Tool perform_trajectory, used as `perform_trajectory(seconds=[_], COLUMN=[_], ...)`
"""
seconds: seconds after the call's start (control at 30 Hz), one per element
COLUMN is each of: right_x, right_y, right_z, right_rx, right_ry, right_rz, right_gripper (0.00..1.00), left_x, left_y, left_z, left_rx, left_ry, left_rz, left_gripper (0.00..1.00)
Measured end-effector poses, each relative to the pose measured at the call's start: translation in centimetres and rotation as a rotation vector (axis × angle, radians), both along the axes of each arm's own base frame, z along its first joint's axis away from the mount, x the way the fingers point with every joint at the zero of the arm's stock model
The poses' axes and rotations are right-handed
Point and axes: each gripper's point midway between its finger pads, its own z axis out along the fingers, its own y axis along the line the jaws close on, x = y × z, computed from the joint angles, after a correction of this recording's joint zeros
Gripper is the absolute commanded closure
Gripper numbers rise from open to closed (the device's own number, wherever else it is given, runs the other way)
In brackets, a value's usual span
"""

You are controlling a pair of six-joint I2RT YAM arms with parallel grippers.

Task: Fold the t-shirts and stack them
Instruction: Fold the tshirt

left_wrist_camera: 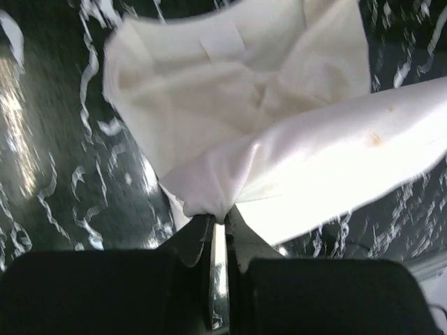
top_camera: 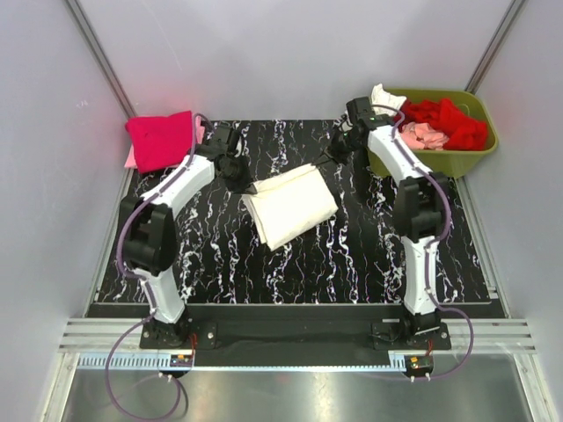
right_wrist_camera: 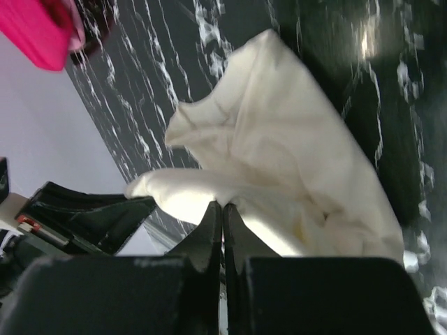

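A cream-white t-shirt (top_camera: 290, 205), partly folded, lies on the black marbled mat in the middle. My left gripper (top_camera: 247, 185) is shut on its left far corner; the left wrist view shows the cloth (left_wrist_camera: 279, 132) pinched at my left gripper (left_wrist_camera: 222, 218). My right gripper (top_camera: 327, 160) is shut on the shirt's far right corner; the right wrist view shows the cloth (right_wrist_camera: 279, 167) bunched at my right gripper (right_wrist_camera: 223, 204). A folded magenta-red t-shirt (top_camera: 160, 139) lies on a pale pink one (top_camera: 131, 159) at the far left.
An olive-green bin (top_camera: 466, 160) at the far right holds red (top_camera: 449, 121), pink (top_camera: 424, 134) and white (top_camera: 384, 97) shirts. The black marbled mat (top_camera: 334, 255) covers the table. Grey walls stand on both sides.
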Motion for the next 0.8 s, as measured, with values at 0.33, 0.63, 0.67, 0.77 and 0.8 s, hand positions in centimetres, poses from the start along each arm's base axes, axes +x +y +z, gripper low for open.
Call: perform_trajectory(seconds=[0.33,0.63,0.67,0.77,0.8], right_x=[7.2,7.9,7.6,6.1,5.3], right_y=[3.5,4.5,4.4,3.4,2.9], right_z=[-10.2,-10.6,-10.4,-10.3,-10.3], right_rx=[0.121,0.196,0.192,0.162,0.15], right_ry=[0.087,0.024,0.019,0.025,0.028], right_rz=[0.007,0.049,0.052,0.044,0.038], right_gripper=[0.91,0.21,0.2,0.18,0.18], left_x=[6.1,6.4,6.5,6.6,6.6], left_y=[3.4,5.6,5.9,6.8,7.1], left_z=[-9.2,-9.4,-9.4,-9.4,-9.4], left_rx=[0.038,0.034,0.036,0.041,0.045], left_ry=[0.15,0.156,0.156,0.157,0.16], left_rz=[0.057,0.09,0.094,0.101,0.1], left_gripper=[1.0,1.0,1.0,1.0,1.0])
